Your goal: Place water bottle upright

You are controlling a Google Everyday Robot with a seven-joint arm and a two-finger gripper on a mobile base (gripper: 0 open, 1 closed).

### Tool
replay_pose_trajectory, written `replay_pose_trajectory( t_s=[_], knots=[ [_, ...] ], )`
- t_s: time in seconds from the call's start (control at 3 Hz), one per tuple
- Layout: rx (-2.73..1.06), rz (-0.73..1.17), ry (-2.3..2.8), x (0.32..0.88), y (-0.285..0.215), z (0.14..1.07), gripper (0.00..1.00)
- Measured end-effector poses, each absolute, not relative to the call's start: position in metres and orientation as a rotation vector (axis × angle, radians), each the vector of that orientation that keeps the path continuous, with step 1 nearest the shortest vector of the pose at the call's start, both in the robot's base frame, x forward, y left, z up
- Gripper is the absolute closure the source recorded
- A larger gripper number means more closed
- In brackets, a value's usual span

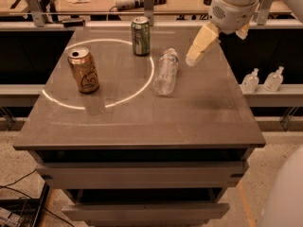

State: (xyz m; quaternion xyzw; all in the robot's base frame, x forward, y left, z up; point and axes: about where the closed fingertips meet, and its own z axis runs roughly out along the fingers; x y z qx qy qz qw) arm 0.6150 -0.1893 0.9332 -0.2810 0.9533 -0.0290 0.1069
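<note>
The water bottle (166, 72), clear ribbed plastic with a white cap, lies on its side near the middle of the grey table (199, 122), cap pointing away from me. My gripper (196, 51) hangs above the table's right side, just right of the bottle's cap end and apart from it. It holds nothing that I can see.
A green can (140, 36) stands at the back of the table and an orange can (84, 70) at the left. A bright ring of light lies on the tabletop. Two small pump bottles (250, 81) stand on a ledge to the right.
</note>
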Motion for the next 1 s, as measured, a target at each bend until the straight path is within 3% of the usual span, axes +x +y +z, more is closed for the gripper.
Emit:
replay_pose_trajectory(
  t_s=[1.0],
  knots=[
    [-0.32, -0.054, 2.888, 0.645, -0.159, 0.925, 0.0]
  ],
)
